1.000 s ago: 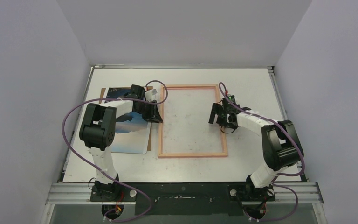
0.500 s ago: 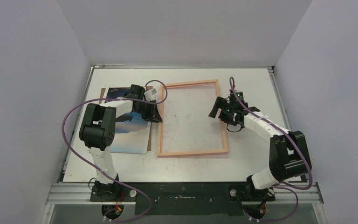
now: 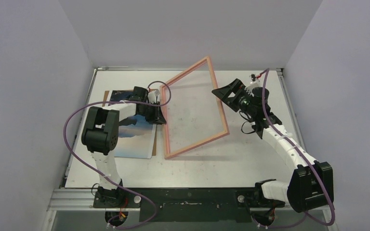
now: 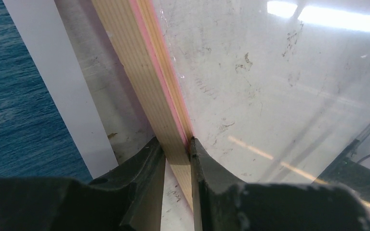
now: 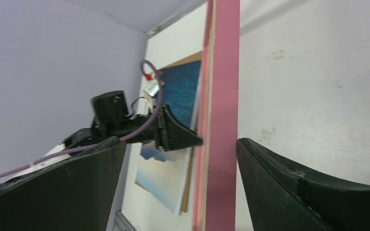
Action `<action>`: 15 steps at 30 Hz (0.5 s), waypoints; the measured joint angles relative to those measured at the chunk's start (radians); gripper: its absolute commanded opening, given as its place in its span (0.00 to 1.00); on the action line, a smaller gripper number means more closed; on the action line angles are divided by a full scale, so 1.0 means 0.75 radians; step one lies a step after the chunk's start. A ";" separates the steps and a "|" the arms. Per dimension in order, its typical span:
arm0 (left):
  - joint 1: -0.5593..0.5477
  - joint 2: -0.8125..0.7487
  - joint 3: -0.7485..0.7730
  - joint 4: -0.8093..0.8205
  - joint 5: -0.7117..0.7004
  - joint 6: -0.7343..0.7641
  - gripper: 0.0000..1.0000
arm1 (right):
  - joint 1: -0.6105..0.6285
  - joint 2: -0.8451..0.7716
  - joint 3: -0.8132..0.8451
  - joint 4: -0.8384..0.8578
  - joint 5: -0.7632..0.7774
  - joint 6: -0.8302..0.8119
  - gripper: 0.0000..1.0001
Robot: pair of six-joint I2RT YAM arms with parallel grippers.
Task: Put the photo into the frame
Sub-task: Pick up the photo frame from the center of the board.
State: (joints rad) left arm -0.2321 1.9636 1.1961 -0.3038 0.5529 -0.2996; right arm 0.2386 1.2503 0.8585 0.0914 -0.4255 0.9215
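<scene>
The photo is not in yet. It lies flat on the table just outside the left gripper, which pinches one rail of the frame. The opposite rail tilts up at the right gripper, whose fingers are spread. The left wrist and top views show the glass; only the right wrist view shows gaps beside that rail.

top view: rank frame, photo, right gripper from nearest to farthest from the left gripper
1. frame, left rail in the left gripper's jaws
2. photo, flat just to its left
3. right gripper, across the frame at its right rail
</scene>
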 measured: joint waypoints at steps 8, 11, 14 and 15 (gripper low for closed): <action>-0.028 0.003 -0.015 0.027 0.051 -0.015 0.00 | 0.072 0.008 -0.068 0.226 -0.258 0.236 0.86; -0.027 0.003 -0.018 0.033 0.056 -0.014 0.00 | 0.090 0.013 -0.073 0.262 -0.308 0.287 0.85; -0.027 0.003 -0.018 0.035 0.058 -0.013 0.00 | 0.105 0.013 -0.069 0.269 -0.316 0.293 0.84; -0.027 0.003 -0.018 0.035 0.058 -0.013 0.00 | 0.109 0.013 -0.063 0.260 -0.316 0.289 0.84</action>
State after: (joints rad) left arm -0.2523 1.9659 1.1824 -0.2779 0.5964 -0.3096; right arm 0.3202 1.2602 0.8112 0.2867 -0.6628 1.1381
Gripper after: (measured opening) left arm 0.206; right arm 0.849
